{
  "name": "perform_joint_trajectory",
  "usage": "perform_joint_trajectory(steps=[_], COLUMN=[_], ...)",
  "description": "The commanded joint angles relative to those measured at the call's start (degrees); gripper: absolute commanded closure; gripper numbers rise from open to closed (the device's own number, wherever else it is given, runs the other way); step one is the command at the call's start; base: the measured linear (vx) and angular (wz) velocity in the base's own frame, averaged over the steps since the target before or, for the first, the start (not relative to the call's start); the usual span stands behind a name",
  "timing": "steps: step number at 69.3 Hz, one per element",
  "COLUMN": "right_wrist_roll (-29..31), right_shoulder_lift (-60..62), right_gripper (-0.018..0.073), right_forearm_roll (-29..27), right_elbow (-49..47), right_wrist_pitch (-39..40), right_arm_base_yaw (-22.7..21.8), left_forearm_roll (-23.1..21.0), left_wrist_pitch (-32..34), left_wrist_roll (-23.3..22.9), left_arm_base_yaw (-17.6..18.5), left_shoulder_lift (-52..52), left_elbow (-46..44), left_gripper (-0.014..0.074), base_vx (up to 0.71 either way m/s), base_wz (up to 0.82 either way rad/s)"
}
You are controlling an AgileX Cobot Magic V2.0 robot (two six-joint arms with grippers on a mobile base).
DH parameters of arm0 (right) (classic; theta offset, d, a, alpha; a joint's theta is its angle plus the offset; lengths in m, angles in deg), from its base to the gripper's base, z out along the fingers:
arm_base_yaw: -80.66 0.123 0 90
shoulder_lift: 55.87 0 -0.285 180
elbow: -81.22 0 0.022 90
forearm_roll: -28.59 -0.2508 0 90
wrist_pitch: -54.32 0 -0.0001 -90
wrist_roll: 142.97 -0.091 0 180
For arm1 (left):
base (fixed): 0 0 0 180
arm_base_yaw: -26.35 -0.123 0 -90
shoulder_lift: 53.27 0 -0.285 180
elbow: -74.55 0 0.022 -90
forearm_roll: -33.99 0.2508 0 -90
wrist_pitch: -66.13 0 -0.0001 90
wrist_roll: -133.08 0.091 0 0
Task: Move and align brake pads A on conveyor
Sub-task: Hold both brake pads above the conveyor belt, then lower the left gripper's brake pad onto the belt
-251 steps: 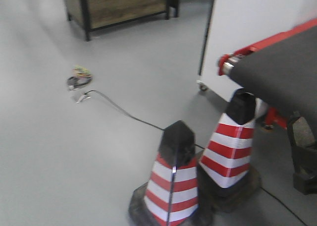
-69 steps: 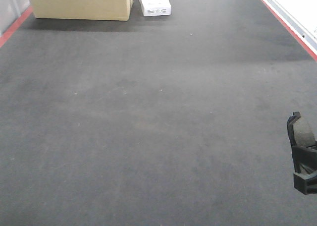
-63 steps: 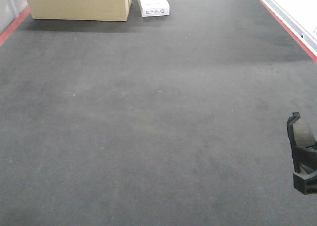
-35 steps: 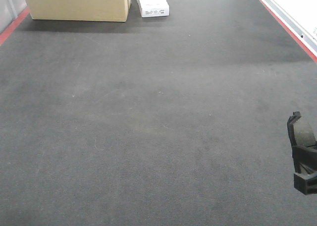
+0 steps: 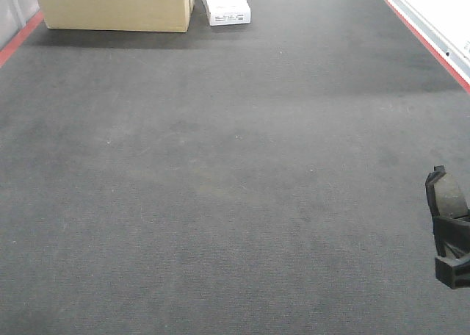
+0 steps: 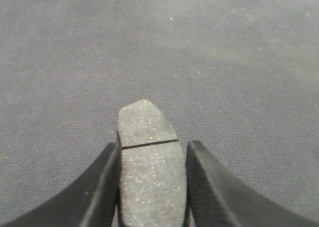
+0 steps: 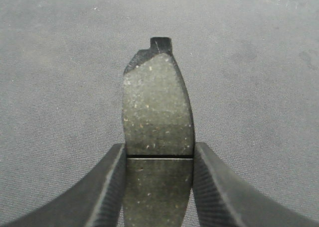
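Two brake pads [image 6: 149, 182] [image 7: 157, 112] pinched: left claw [image 6: 152, 147], right claw [image 7: 159, 147] | conveyor [image 5: 220, 166]: charcoal felt, red edges [image 5: 18, 37] | cardboard box [image 5: 110, 4] far end

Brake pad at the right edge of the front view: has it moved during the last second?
No. The brake pad keeps the same spot low at the right edge, just as far from the cardboard box at top left.
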Motion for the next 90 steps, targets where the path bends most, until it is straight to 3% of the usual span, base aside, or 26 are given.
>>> perform_joint_trajectory(steps=[1, 39, 47, 59, 70, 77, 90], right_wrist_roll=[0.63, 0.63, 0.63, 0.63, 0.63, 0.63, 0.63], right_shoulder_lift=[0.19, 0.19, 0.19, 0.19, 0.19, 0.19, 0.19], right_gripper=[0.0476, 0.0476, 0.0476, 0.0476, 0.0476, 0.0476, 0.0476], right_forearm_roll=[-0.55, -0.55, -0.55, -0.55, -0.55, -0.55, -0.55], right_elbow=[-1.75, -1.75, -1.75, -1.75, -1.75, -1.75, -1.75], right_wrist_pitch=[4.67, 4.67, 4.67, 4.67, 4.67, 4.67, 4.67], right_arm_base_yaw=[-0.03, -0.03, -0.03, -0.03, -0.03, -0.03, -0.03], left_forearm_roll=[0.01, -0.37, -5.04, -18.99, -29.73, -32.86, -33.03], left_wrist_pitch=[4.68, 6.64, 6.64, 6.72, 9.91, 11.79, 14.23], left_wrist_roll=[-0.03, -0.03, 1.43, 13.54, 19.46, 21.04, 19.86], left_arm_base_yaw=[0.3, 0.3, 0.36, 2.44, 6.27, 9.81, 15.85], left_shoulder_lift=[0.15, 0.09, -0.34, -3.94, -9.28, -13.45, -23.21], left_elbow=[-1.84, -1.92, -1.96, -1.96, -1.96, -1.97, -3.6], left_gripper=[0.0468, 0.0468, 0.0465, 0.0457, 0.0449, 0.0447, 0.0446], base_vx=[0.0, 0.0, 0.0, 0.0, 0.0, 0.0, 0.0], base_wz=[0.0, 0.0, 0.0, 0.0, 0.0, 0.0, 0.0])
